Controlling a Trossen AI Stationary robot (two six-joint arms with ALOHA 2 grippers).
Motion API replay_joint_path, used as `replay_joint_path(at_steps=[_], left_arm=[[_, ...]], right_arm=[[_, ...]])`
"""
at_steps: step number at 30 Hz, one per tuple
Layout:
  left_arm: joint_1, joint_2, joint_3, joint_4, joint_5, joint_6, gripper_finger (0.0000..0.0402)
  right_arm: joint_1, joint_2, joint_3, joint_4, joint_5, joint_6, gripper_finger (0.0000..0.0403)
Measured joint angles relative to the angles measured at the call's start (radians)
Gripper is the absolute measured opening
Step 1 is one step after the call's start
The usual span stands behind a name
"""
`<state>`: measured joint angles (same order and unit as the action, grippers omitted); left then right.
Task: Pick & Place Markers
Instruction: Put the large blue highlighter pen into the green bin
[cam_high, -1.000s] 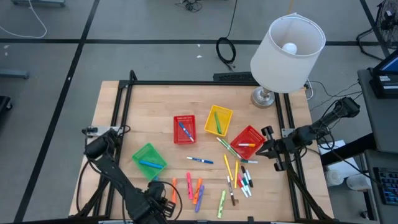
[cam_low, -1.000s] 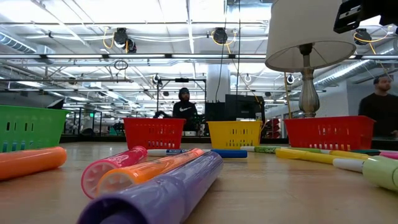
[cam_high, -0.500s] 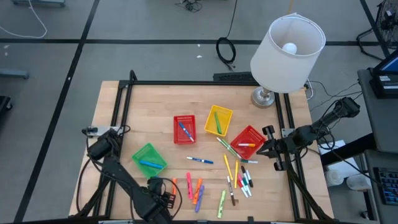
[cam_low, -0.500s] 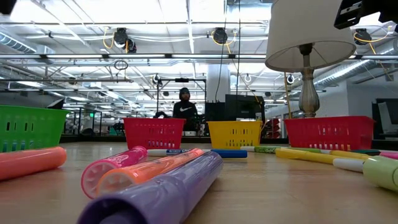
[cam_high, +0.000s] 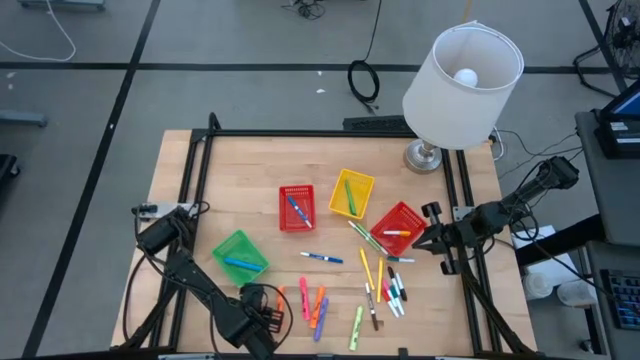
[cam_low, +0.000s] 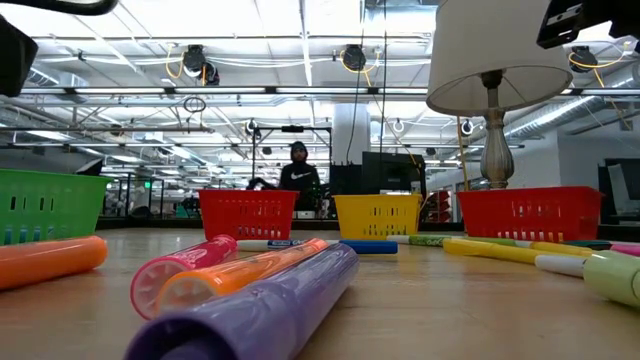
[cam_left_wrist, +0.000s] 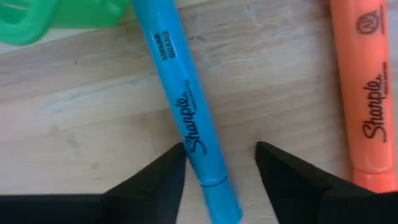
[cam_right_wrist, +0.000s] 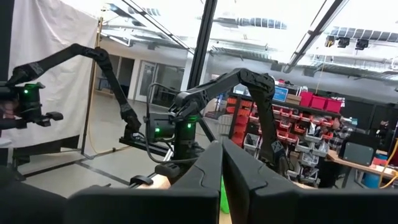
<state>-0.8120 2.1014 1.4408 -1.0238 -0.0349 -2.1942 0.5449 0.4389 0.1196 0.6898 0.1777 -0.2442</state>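
Markers lie loose on the wooden table: a blue pen (cam_high: 322, 258), a mixed cluster (cam_high: 385, 285), and pink, orange and purple highlighters (cam_high: 312, 303) near the near edge. My left gripper (cam_left_wrist: 219, 149) is low over the table near the near edge (cam_high: 262, 305). It is open, with a finger on either side of a blue highlighter (cam_left_wrist: 180, 106) that lies flat. An orange highlighter (cam_left_wrist: 364, 106) lies beside it. My right gripper (cam_high: 428, 232) waits shut at the table's right side, beside a red basket (cam_high: 398, 228); the right wrist view (cam_right_wrist: 222, 168) looks into the room.
Green basket (cam_high: 240, 256), red basket (cam_high: 296, 208) and yellow basket (cam_high: 351, 194) each hold a marker or two. A lamp (cam_high: 462, 75) stands at the far right corner on its base (cam_high: 425, 155). Bare wood lies at the far left. A person stands beyond the table (cam_low: 297, 170).
My left gripper has moved from the near edge a little toward the far edge and the green basket. The markers and my right arm have kept still.
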Motion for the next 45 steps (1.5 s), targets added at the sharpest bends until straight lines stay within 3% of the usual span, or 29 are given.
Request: replay_joint_path(at_steps=[8, 18, 29, 39, 45], left_arm=[[0.001, 0.003, 0.005, 0.033, 0.003, 0.04, 0.0059], [-0.017, -0.019, 0.086, -0.045, -0.068, 0.064, 0.0056], [-0.035, -0.032, 0.477, -0.559, -0.181, 0.134, 0.0056], [0.04, -0.288, 0.449, -0.541, -0.616, 0.513, 0.0056], [0.086, -0.38, 0.445, -0.545, -0.937, 1.004, 0.0056]], right_arm=[[0.0, 0.0, 0.0, -0.013, 0.0, 0.023, 0.0], [0.0, 0.0, 0.0, -0.018, 0.001, 0.023, 0.0], [0.0, 0.0, 0.0, -0.022, 0.002, 0.023, 0.0], [0.0, 0.003, 0.0, -0.013, 0.003, 0.023, 0.0], [0.0, 0.003, 0.0, -0.016, 0.003, 0.023, 0.0]])
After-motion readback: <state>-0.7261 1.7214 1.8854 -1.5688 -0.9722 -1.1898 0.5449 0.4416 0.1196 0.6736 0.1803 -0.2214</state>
